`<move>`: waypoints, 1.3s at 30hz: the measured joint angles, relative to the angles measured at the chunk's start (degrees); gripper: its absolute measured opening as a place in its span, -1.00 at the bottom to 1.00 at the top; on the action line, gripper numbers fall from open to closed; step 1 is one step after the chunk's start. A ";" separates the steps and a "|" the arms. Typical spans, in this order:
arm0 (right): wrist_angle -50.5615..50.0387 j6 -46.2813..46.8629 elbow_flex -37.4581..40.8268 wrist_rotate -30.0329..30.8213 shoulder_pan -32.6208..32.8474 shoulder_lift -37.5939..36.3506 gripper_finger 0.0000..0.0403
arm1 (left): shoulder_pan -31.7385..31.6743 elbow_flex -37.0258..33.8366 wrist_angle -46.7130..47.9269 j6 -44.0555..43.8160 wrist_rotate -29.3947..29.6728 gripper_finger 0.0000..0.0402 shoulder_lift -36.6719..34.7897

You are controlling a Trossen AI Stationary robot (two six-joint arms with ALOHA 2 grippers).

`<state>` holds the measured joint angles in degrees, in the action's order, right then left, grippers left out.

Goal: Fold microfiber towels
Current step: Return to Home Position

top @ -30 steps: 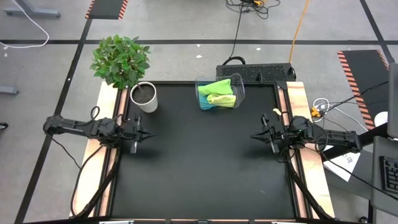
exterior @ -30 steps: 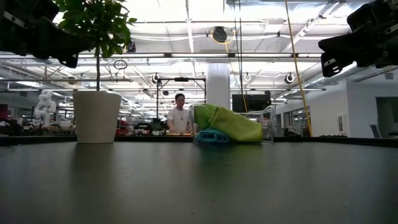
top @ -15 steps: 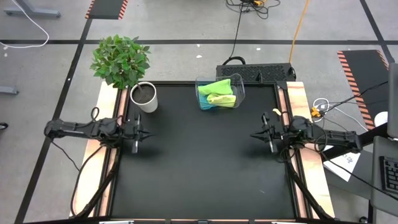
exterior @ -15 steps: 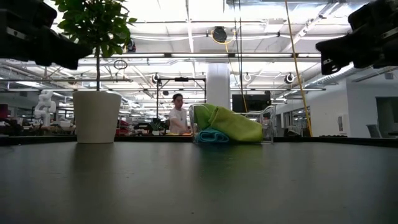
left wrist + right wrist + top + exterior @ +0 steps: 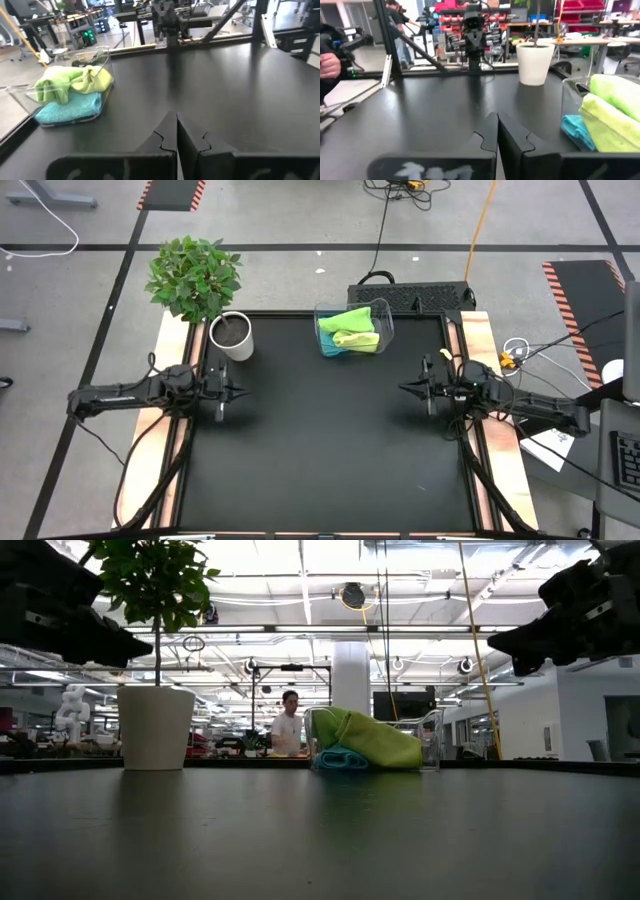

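Note:
The microfiber towels lie piled in a clear plastic bin (image 5: 384,315) at the middle of the table's far edge. Lime-green cloth (image 5: 350,326) rests on a turquoise one (image 5: 334,349); in the low view the green (image 5: 378,743) drapes over the blue (image 5: 342,758). My left gripper (image 5: 240,391) hovers shut over the table's left side, pointing right. My right gripper (image 5: 402,389) hovers shut over the right side, pointing left. In each wrist view the fingers meet tip to tip, left (image 5: 176,116) and right (image 5: 496,116), with nothing between them. Both are well clear of the bin.
A white pot (image 5: 233,336) with a leafy plant stands at the far left corner. A black box (image 5: 410,297) sits just beyond the far edge. A person (image 5: 288,725) stands in the room behind the table. The black tabletop (image 5: 320,440) lies bare between the arms.
Both arms have swung a little, so each gripper's tip has gone slightly toward the table's far edge and dipped a bit. Both have stayed shut. The towels and bin have not moved.

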<state>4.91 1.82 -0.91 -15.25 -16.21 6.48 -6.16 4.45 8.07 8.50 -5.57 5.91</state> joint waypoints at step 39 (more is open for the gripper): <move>0.45 0.48 0.04 -1.30 -0.68 0.97 -1.00 | -2.18 -1.07 -1.46 -3.10 1.60 -0.83 3.96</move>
<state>5.37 2.31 -0.86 -16.55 -16.90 7.44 -8.34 3.38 6.61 5.40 -3.97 9.87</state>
